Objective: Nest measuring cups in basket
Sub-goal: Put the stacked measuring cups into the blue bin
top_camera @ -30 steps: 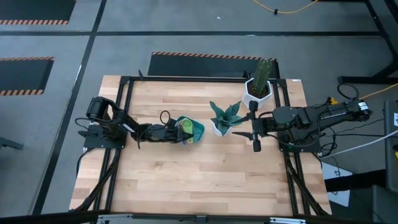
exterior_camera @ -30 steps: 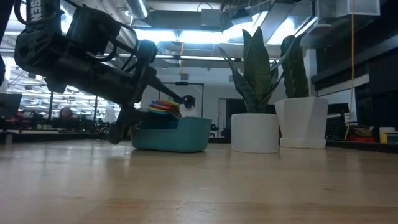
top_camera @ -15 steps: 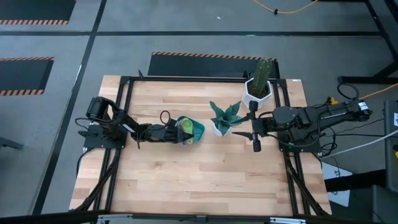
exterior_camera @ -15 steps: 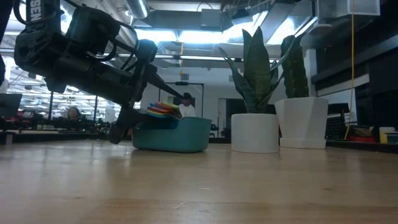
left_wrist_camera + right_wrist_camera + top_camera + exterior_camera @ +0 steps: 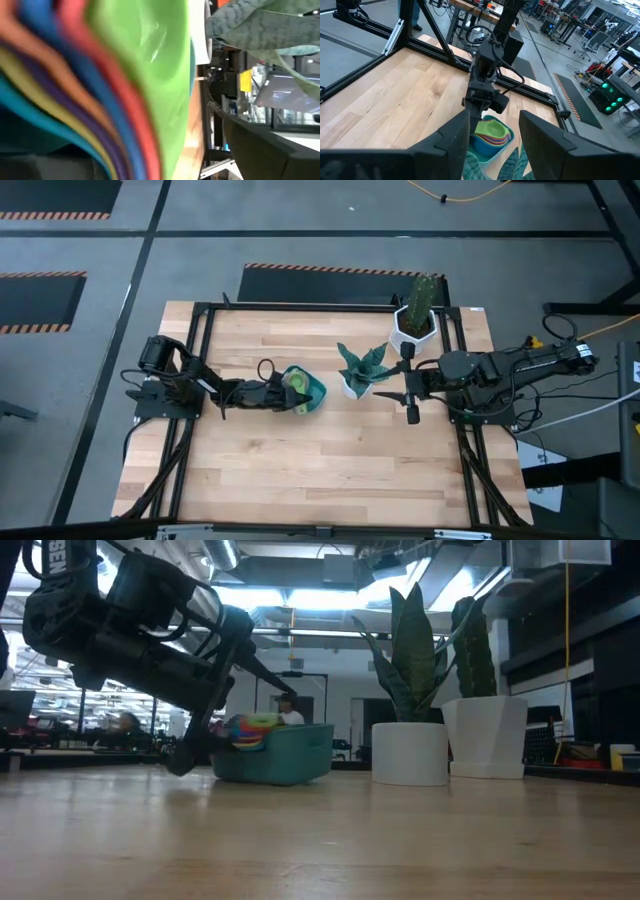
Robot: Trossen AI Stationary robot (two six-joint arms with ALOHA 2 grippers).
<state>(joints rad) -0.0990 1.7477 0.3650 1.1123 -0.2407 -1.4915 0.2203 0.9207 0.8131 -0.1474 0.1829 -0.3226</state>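
The teal basket (image 5: 316, 391) (image 5: 300, 755) stands on the table a little left of centre. The nested measuring cups (image 5: 297, 383) (image 5: 250, 726) lie in it, green on top; in the left wrist view they fill the left part of the picture (image 5: 150, 75), edge on. My left gripper (image 5: 287, 393) (image 5: 232, 730) reaches in from the table's left and is open. One of its fingers is above the stack's left end and the other below it, by the basket's left wall. My right gripper (image 5: 409, 396) (image 5: 495, 135) hangs open, high over the table's right part, holding nothing. My left gripper is open around the left end of the cup stack (image 5: 240, 728). The upper fingertip shows above the cups and the basket, but I cannot tell whether the lower finger touches the cups or the basket.
A spiky-leaved plant in a white pot (image 5: 357, 376) (image 5: 410, 752) stands just right of the basket. A cactus in a white pot (image 5: 414, 320) (image 5: 486, 736) is behind it at the far edge. The near half of the table (image 5: 300, 470) is bare wood.
My left gripper has opened without moving away. The cup stack, which stuck up above the basket's rim, has dropped lower into the basket.
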